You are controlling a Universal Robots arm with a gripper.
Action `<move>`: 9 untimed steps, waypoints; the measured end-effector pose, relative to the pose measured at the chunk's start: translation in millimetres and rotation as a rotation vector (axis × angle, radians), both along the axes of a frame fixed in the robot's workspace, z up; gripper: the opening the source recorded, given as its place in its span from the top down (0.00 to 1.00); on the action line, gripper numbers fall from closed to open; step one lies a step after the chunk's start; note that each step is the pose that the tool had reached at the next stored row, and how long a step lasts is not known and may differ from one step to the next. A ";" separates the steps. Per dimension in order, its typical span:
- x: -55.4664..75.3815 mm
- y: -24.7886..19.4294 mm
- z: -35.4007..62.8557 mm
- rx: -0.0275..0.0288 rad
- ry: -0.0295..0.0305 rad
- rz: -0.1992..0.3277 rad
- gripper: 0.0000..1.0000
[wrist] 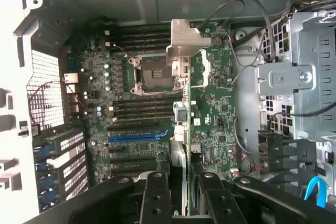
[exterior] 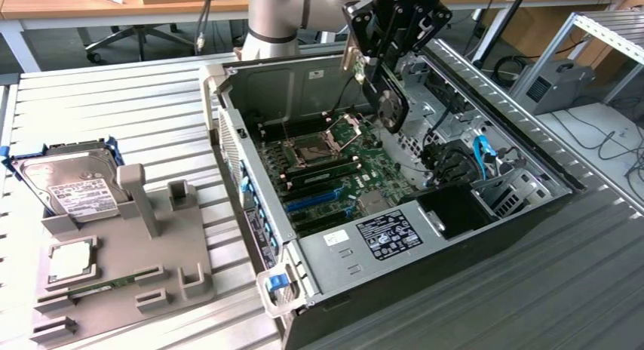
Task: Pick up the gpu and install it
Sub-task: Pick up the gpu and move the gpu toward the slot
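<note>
- Green circuit card with a black round fan, the gpu [exterior: 388, 102], hangs from the jaws, gripped along its upper edge.
- The jaws stand part-way open and are closed onto the card's thickness. On my wrist feed a black finger [wrist: 156, 198] sits on each side of the card.
- From that feed I look down the card edge-on. Its silver end bracket [wrist: 184, 43] is at the end farthest from the jaws.
- Straight beneath the jaws lies the open computer case [exterior: 225, 127], on its side, with the motherboard [wrist: 220, 108] facing up.
- The CPU socket [wrist: 155, 74] sits just beside the line of the hanging card. The blue slot [wrist: 137, 136] lies off to one side of the jaws, and the card is not seated in it.
- Farther from the jaws, at the case's near end, I see the power supply with its white label [exterior: 387, 233], and blue cables [exterior: 481, 158] by the drive cage.
- Well apart from the jaws, outside the case on the ribbed tabletop [exterior: 131, 108], a grey holder [exterior: 151, 237] stands. A silver hard drive [exterior: 72, 185] leans at its far end.
</note>
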State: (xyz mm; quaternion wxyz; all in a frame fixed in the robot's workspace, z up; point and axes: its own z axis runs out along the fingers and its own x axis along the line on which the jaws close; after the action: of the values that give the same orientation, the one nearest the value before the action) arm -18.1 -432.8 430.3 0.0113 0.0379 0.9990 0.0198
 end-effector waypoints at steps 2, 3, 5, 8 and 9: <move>2.8 0.2 -1.0 -0.0001 0.0003 0.000 0.74; 3.5 0.2 -1.3 -0.0001 0.0004 0.000 0.74; 4.9 0.2 -1.8 -0.0001 0.0004 0.000 0.74; 7.1 0.3 -2.5 -0.0001 0.0004 0.000 0.74; 8.1 0.3 -2.7 -0.0002 0.0004 0.000 0.74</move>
State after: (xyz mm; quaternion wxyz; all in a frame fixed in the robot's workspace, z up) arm -10.0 -432.5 427.6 0.0111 0.0378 0.9990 0.0197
